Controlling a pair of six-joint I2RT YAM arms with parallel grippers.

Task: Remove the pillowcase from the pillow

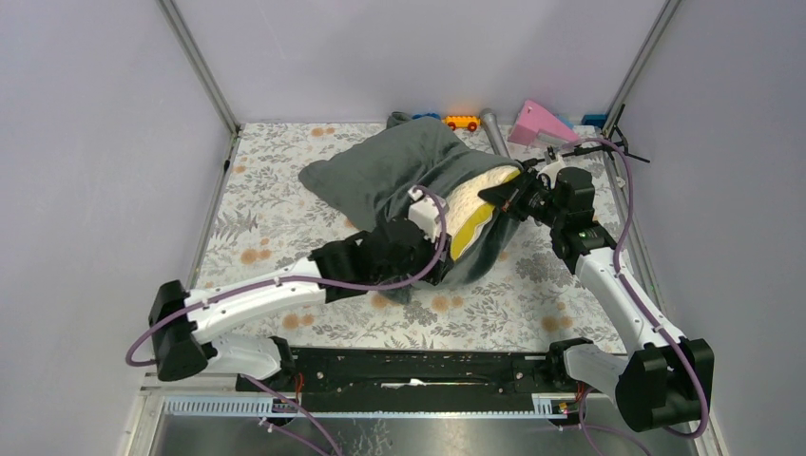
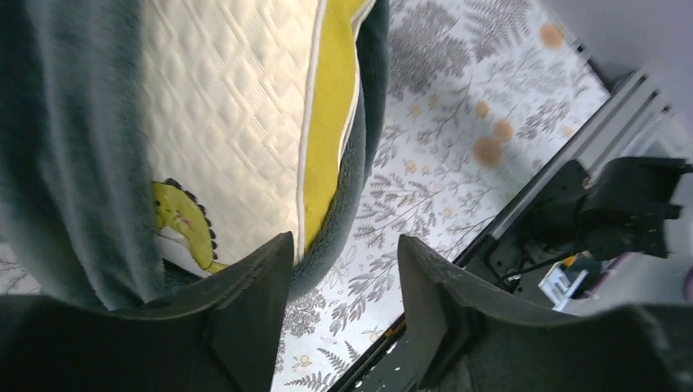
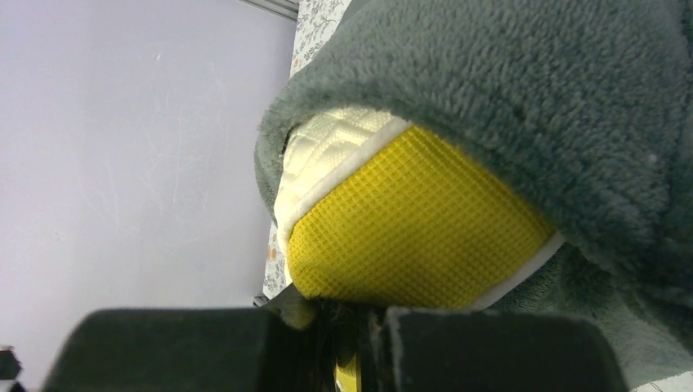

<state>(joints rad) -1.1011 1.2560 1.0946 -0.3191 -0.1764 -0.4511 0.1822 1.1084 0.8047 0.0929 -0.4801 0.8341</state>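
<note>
Table [image 1: 285, 209] w/ floral cloth; pillowcase [image 1: 380, 161] lies mid-table, grey plush side up, covering most of the pillow [image 1: 480, 190]. Only the pillow's cream quilted end & yellow band [image 3: 409, 220] poke out of the open mouth, facing my right arm.

Handling, my guess: case is soft, floppy, light, and plush should pinch well but will bunch & drag. The pillow is bulky and squashy w/ a firmer seam at the band, so that's the best anchor.

My right pincer [image 3: 351, 327] looks clenched on the band edge, yellow showing btwn the fingers. My left pincer [image 2: 343, 245] is released, jaws apart, just beside the case's mouth rim. That rim is where I'd grab, then pull away from the right.
</note>
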